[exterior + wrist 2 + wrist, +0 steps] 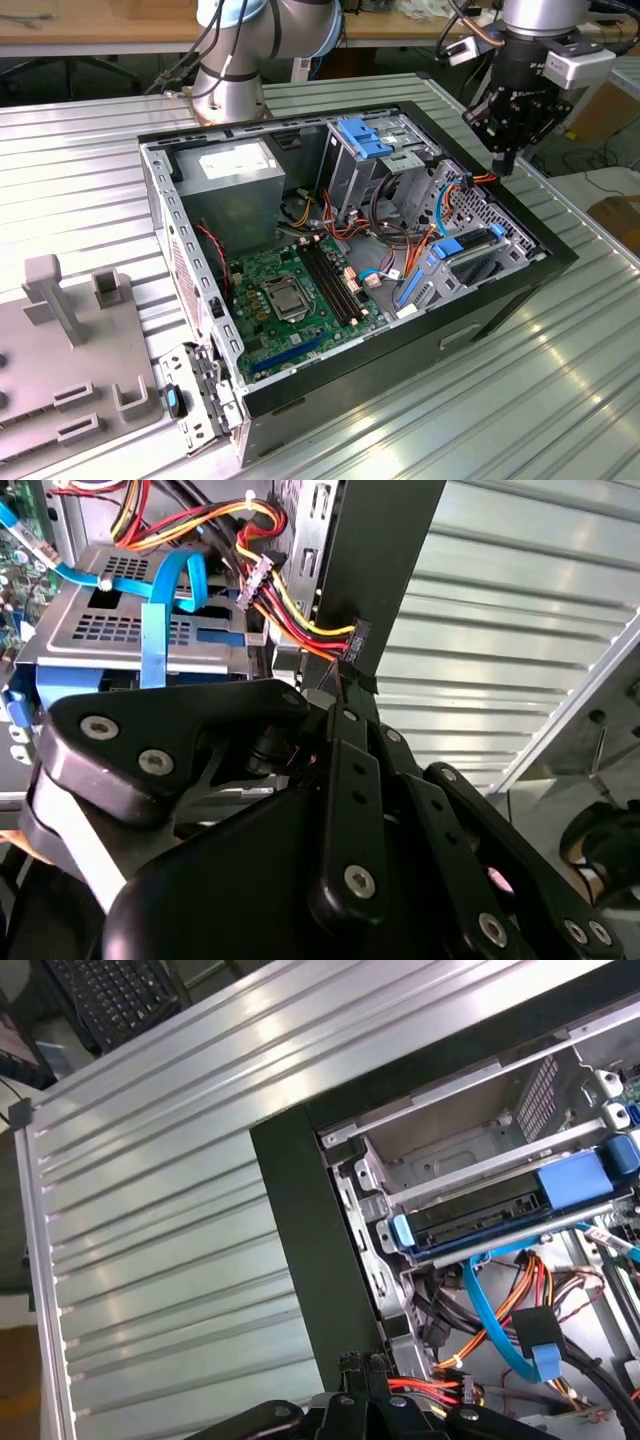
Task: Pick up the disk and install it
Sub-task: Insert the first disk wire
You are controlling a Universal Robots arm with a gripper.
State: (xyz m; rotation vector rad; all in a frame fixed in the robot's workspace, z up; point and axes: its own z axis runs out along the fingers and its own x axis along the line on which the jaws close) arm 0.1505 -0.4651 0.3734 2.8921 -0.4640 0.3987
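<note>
exterior view: gripper [503,165] clenched, fingertips together, hanging at the computer case [400,345] rim. in the second wrist view its tip is just beside a red-yellow power cable [285,615]. disk [472,260] sits in the corner bay, blue rails showing, apart from the gripper.

The disk [470,1222] is black with blue edges. The board [290,295] is green. The table [560,380] has shiny silver stripes.
</note>
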